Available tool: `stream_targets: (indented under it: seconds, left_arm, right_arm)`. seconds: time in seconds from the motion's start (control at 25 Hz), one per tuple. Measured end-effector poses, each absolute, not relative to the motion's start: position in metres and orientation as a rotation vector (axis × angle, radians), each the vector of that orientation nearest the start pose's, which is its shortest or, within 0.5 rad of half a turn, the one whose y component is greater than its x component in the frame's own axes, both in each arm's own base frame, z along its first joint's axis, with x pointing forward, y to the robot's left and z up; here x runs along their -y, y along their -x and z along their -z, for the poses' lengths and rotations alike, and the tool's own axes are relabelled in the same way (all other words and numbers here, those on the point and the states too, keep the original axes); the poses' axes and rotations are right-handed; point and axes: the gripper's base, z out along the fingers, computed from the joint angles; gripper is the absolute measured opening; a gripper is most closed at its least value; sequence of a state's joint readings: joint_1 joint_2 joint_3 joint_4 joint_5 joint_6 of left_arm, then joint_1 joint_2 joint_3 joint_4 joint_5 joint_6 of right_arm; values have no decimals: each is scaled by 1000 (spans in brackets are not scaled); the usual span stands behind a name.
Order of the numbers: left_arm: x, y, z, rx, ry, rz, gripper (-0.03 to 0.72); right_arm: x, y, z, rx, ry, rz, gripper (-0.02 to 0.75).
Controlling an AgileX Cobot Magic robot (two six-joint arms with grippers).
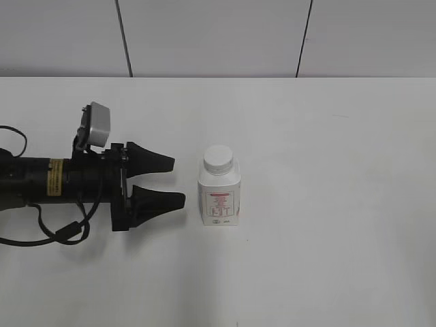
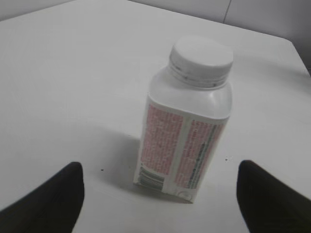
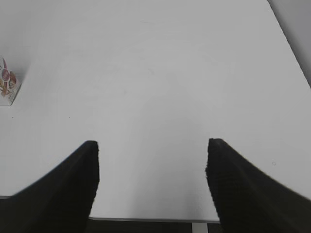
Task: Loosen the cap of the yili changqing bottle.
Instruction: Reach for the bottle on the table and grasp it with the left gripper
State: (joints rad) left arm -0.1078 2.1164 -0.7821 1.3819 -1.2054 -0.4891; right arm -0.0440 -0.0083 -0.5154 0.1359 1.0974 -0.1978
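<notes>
The left gripper (image 1: 177,182) is lying nearest the camera, low over the left part of the tabletop (image 1: 327,259), its two black fingers (image 1: 160,199) standing wide apart and pointing toward the middle, holding nothing. In the left wrist view these fingers (image 2: 53,199) are showing as dark tips at the bottom corners, with the yili changqing bottle (image 2: 187,131) standing between and beyond them, clear of both. A grey camera block (image 1: 97,125) is sitting on top of the wrist, and a black cable (image 1: 65,231) is looping beneath the arm toward the left edge.

The yili changqing bottle (image 1: 219,194) is standing upright near the centre of the tabletop, just beside the left fingertips but not touching them, its red printed label facing the front edge. The cap (image 1: 219,158) is sitting on the neck, white and flat-topped.

The right gripper (image 3: 152,165) is appearing only in its own wrist view, its fingers (image 3: 73,189) spread wide over bare tabletop near an edge, gripping nothing; the bottle is peeking in at the far left of that view, well apart.
</notes>
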Motion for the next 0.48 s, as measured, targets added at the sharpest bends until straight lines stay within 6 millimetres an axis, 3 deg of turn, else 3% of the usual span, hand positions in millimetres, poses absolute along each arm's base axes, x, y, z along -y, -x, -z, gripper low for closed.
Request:
stream_targets:
  seconds: [0.48]
  left_arm:
    - [155,-311,-73,-1561,-1256,1075,587]
  right_arm:
    - [-11,9,-279,-2043,169,-12,545]
